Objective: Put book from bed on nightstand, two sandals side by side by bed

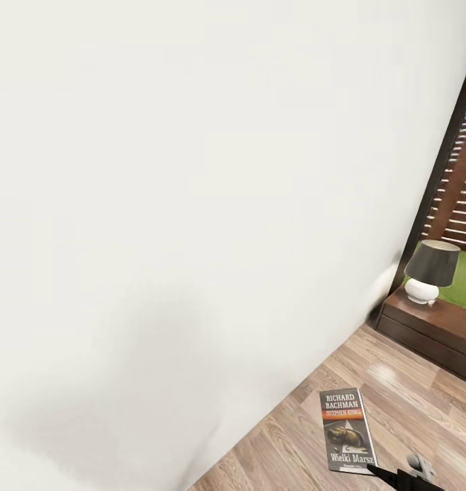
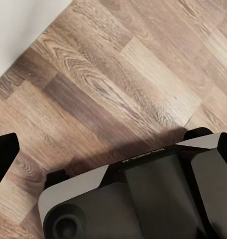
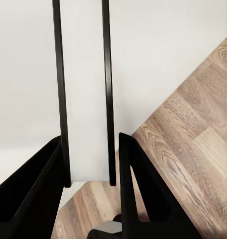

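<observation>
The book point(image 1: 347, 429), a dark paperback with "RICHARD BACHMAN" lettering and an orange strip, hangs above the wood floor at the lower right of the head view. My right gripper point(image 1: 390, 474) is shut on its lower end. In the right wrist view the book point(image 3: 83, 99) stands edge-on, white pages between thin dark covers, clamped between the black fingers point(image 3: 138, 189). A dark-brown nightstand point(image 1: 430, 327) sits at the right by the window. My left gripper point(image 2: 113, 149) is open over bare floor, with nothing between its fingers point(image 2: 4, 159).
A broad plain white surface point(image 1: 158, 204) covers most of the head view; it is the wall. A lamp point(image 1: 430, 269) with a dark shade and white base stands on the nightstand. The robot's own base point(image 2: 138, 199) lies below the left gripper.
</observation>
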`<state>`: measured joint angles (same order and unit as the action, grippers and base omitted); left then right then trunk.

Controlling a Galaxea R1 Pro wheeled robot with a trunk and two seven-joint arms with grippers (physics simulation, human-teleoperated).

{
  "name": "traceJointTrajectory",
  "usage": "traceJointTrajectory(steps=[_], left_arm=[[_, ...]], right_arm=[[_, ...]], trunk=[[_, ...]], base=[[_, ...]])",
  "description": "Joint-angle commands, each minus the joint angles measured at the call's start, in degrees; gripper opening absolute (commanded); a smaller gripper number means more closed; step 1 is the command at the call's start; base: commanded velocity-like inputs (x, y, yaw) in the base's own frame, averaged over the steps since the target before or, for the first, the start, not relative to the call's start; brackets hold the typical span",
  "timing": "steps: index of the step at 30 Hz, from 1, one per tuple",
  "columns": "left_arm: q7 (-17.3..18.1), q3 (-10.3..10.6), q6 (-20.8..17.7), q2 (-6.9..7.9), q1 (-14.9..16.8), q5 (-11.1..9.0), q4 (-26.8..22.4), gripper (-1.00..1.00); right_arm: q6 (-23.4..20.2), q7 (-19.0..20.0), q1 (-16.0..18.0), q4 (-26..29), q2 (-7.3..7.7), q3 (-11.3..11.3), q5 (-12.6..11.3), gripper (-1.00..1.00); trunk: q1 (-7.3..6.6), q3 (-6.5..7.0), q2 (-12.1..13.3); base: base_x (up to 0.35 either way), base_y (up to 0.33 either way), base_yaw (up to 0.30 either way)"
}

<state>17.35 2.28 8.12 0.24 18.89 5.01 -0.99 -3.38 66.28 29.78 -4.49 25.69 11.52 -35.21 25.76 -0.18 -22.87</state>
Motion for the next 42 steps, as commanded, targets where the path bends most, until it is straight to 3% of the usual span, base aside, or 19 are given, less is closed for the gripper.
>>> traceJointTrajectory(steps=[1,42], left_arm=[[-0.04,0.18,0.4,0.02,0.01,0.53,0.03,1.0],[-0.04,0.18,0.4,0.0,0.01,0.53,0.03,1.0]], right_arm=[[-0.34,0.26,0.1,-0.17,-0.02,0.16,-0.65,-1.0],[-0.33,0.33,0.08,-0.17,-0.02,0.16,-0.65,-1.0]], trunk=[[0.02,-0.02,-0.05],[0.02,-0.02,-0.05]], base=[[0.0,0.0,-0.2],[0.052,0.0,-0.199]])
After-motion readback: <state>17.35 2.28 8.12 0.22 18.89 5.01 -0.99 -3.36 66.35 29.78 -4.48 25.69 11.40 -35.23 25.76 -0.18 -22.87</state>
